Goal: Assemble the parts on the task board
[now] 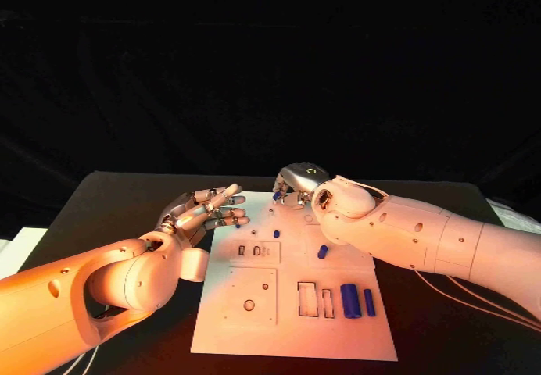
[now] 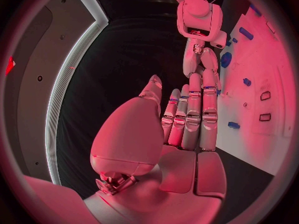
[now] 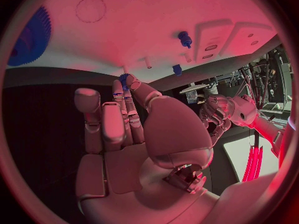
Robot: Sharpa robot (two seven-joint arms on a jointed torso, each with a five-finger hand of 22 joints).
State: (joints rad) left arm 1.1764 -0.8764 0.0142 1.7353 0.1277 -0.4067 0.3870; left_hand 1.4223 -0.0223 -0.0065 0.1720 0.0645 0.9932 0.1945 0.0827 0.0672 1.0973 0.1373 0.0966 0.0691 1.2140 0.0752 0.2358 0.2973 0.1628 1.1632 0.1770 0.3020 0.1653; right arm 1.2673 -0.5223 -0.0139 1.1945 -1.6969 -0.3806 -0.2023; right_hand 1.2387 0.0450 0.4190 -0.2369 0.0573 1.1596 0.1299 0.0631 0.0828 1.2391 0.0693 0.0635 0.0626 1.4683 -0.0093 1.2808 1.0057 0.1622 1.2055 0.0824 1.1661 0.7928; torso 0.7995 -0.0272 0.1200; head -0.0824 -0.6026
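Note:
The white task board [image 1: 288, 332] lies in the middle of the black table. My right hand [image 1: 300, 186] hovers over the board's far edge and pinches a small blue toothed part [image 3: 124, 79] between thumb and fingertips; the same part [image 1: 276, 195] peeks out under the hand. My left hand [image 1: 207, 211] is at the board's far left edge, fingers stretched out and holding nothing; its fingers [image 2: 194, 115] lie straight and side by side. A blue peg [image 1: 276, 233], a short blue piece [image 1: 323, 251] and two blue cylinders [image 1: 351, 301] sit on the board.
A large blue gear [image 3: 28, 37] lies on the board near my right hand. Rectangular slots [image 1: 306, 299] and a square recess [image 1: 250, 297] occupy the board's near half. My right forearm [image 1: 428, 234] crosses above the board's right side. Black table [image 1: 112, 203] surrounds the board.

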